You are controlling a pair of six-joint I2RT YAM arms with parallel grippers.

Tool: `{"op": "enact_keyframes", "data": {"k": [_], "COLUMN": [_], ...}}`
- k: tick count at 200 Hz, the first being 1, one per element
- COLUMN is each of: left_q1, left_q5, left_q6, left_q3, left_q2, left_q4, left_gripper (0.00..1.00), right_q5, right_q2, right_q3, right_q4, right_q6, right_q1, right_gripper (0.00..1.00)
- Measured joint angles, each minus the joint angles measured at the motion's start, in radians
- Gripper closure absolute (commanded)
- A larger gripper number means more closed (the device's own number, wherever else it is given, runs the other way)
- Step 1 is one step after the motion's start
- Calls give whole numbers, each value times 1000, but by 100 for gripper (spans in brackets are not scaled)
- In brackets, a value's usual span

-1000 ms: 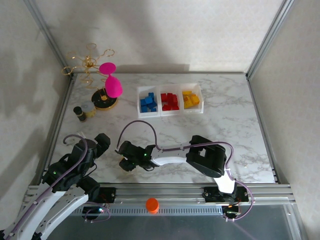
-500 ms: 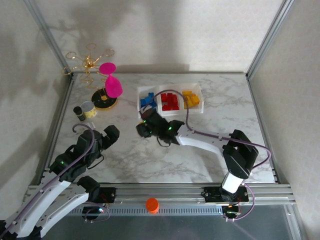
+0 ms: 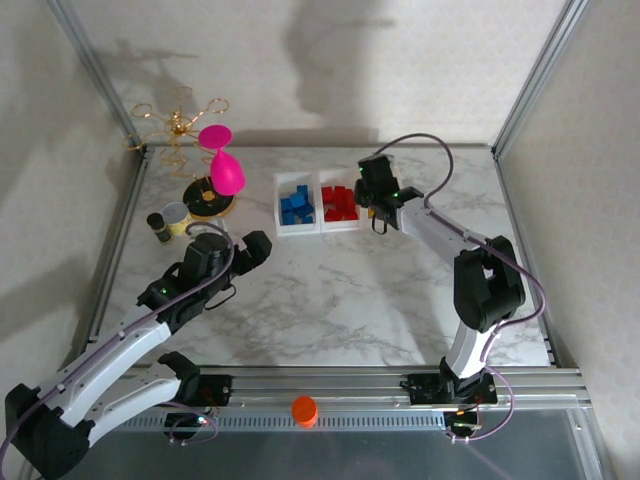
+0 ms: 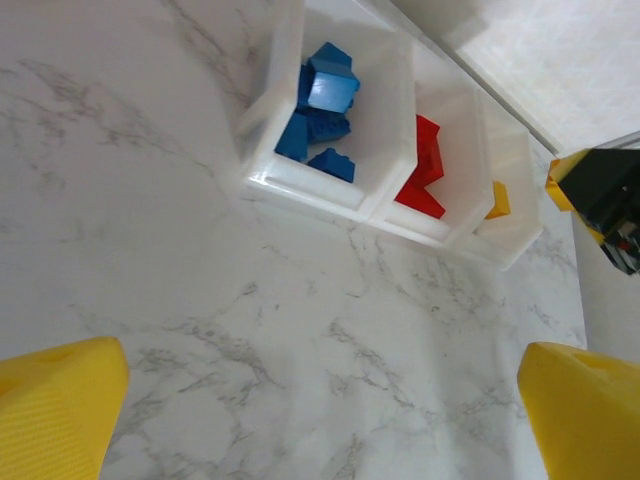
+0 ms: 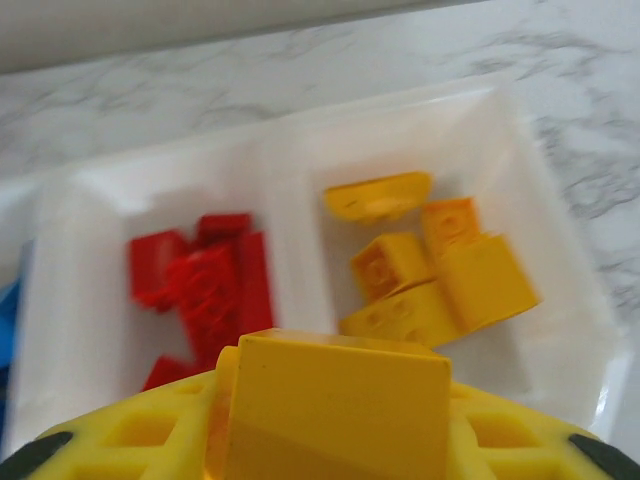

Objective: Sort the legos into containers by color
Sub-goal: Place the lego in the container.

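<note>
Evidently the right gripper (image 3: 374, 195) is closed on a yellow brick (image 5: 335, 400) and poised over the yellow bin (image 5: 520, 150), end of the bins (image 3: 340, 229), for a colour-matched drop, while the left gripper (image 3: 240, 252) hangs wide open, empty, over bare table (image 3: 350, 300).

The worktop (image 3: 330, 290) looked like polished marble, smooth and faintly glossy. At its 12 o'clock the containers (image 4: 300, 192) were whitish, half-clear plastic with a smooth skin. The legos (image 4: 330, 85) inside were hard, glossy plastic. The jaws of the right gripper (image 5: 335, 440) were matt yellow plastic moulded in a waffle grid, closed on a smooth yellow brick (image 5: 340, 395). The left gripper (image 4: 320, 420) had matt, finely ribbed yellow jaws. At 6 o'clock ran brushed metal rails (image 3: 330, 380), and at 10 o'clock stood a shiny gold wire stand (image 3: 180, 122).
</note>
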Motion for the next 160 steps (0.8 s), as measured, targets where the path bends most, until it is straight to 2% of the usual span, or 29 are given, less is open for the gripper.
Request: {"op": "enact_keyframes", "data": {"k": [28, 43, 61, 88, 109, 128, 160], "left_q1": [-8, -11, -11, -11, -11, -11, 6], "left_q5": [16, 19, 18, 17, 9, -24, -145], "left_q6": [13, 18, 27, 42, 51, 69, 108], "left_q3": [11, 17, 21, 48, 63, 75, 82], "left_q2": [70, 95, 111, 137, 138, 138, 138], "left_q4": [63, 86, 101, 107, 116, 116, 107], "left_gripper": [1, 0, 0, 0, 0, 0, 0], "right_q5": [3, 7, 10, 11, 18, 39, 145], "right_q2": [142, 205, 266, 293, 266, 196, -63], "right_q3": [110, 150, 207, 251, 243, 187, -61], "right_q4": [6, 10, -8, -23, -19, -13, 68], "right_q6": [-26, -45, -61, -79, -85, -92, -91], "right_q1": [-69, -82, -86, -89, -92, -94, -98], "right_gripper": [65, 55, 50, 33, 19, 2, 1]}}
